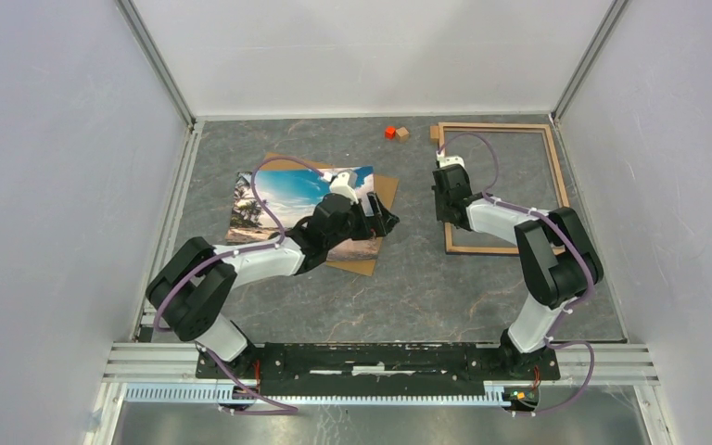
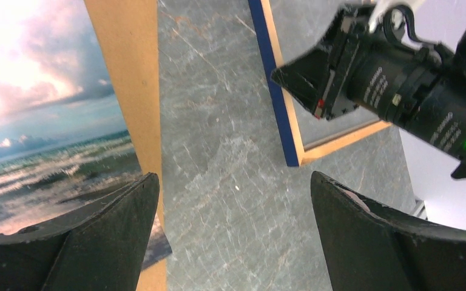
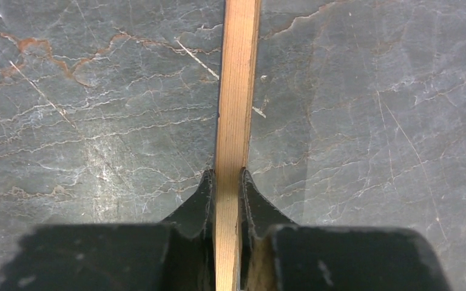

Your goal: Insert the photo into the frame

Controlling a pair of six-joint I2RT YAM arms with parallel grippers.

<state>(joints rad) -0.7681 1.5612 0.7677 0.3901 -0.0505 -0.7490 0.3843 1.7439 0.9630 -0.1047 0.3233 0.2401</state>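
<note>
The photo [image 1: 278,199], a beach print with blue sky, lies on a brown backing board [image 1: 382,190] left of centre. My left gripper [image 1: 387,222] hovers open over the board's right edge. In the left wrist view its wide-apart fingers [image 2: 115,230] have only grey tabletop between them [image 2: 233,182], with the photo [image 2: 36,121] to the left. The frame [image 1: 496,126], light wood with a blue side [image 2: 282,103], lies flat at the right. My right gripper [image 1: 446,206] is shut on its left rail [image 3: 236,91], one finger on each side of the wood [image 3: 227,176].
A red block [image 1: 389,133] and a small wooden block [image 1: 402,133] sit near the back wall, just left of the frame's far corner. Grey walls with metal rails enclose the table on three sides. The right arm's wrist [image 2: 400,85] shows in the left wrist view.
</note>
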